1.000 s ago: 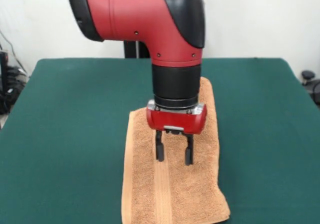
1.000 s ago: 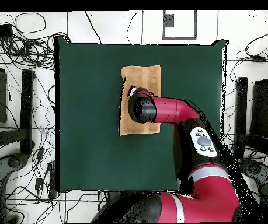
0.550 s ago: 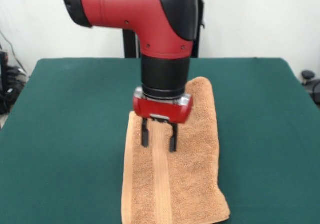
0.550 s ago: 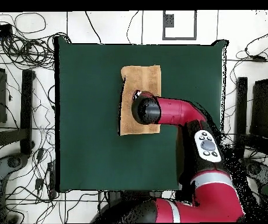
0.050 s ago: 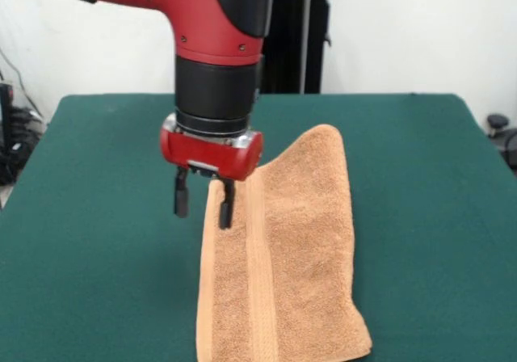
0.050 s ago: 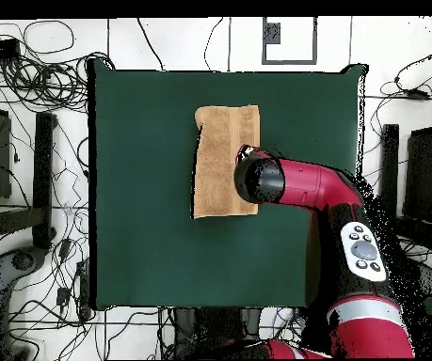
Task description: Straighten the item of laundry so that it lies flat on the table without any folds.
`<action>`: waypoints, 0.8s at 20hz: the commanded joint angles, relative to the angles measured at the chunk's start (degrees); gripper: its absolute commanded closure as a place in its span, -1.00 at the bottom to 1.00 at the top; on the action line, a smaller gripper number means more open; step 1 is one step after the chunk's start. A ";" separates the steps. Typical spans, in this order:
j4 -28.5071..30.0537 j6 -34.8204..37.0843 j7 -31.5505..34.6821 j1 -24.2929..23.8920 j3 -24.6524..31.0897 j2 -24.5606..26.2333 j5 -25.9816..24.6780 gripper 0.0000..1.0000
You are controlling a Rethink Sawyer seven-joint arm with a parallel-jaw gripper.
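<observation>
The item of laundry (image 5: 299, 249) is an orange-tan towel lying as a long narrow strip on the green table (image 5: 97, 216), with a woven band running along its length and its far end slightly raised. My gripper (image 5: 202, 216) hangs open just above the towel's left edge, one finger (image 5: 181, 196) over bare table and the other over the towel's rim, with nothing between them. From overhead the towel (image 6: 219, 155) shows as a tall rectangle near the table's (image 6: 144, 188) middle, and the arm's wrist (image 6: 260, 180) covers the gripper at the towel's right edge.
The black pedestal post (image 5: 295, 47) rises behind the table's far edge. Overhead, tangled cables (image 6: 40, 85) lie on the floor to the left and dark equipment (image 6: 417, 179) stands to the right. Green cloth extends widely on both sides of the towel.
The open gripper has slid from above the middle of the towel to its left edge in the front view. The towel itself has not shifted.
</observation>
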 commanded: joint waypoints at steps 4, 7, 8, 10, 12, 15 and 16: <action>8.21 -7.22 8.72 0.38 0.89 7.18 -0.24 -1.00; 8.84 -9.31 8.55 -0.12 1.14 8.19 -0.30 -1.00; 9.13 -10.33 8.93 0.02 0.89 8.49 -0.28 -1.00; 9.05 -11.76 9.21 0.07 0.67 9.46 -0.08 -1.00; 8.78 -12.86 9.12 -0.16 0.75 10.45 0.13 -1.00; 8.27 -14.98 10.17 0.37 -0.11 12.11 0.91 -1.00; 8.00 -15.89 11.01 1.00 -0.93 12.75 1.35 -1.00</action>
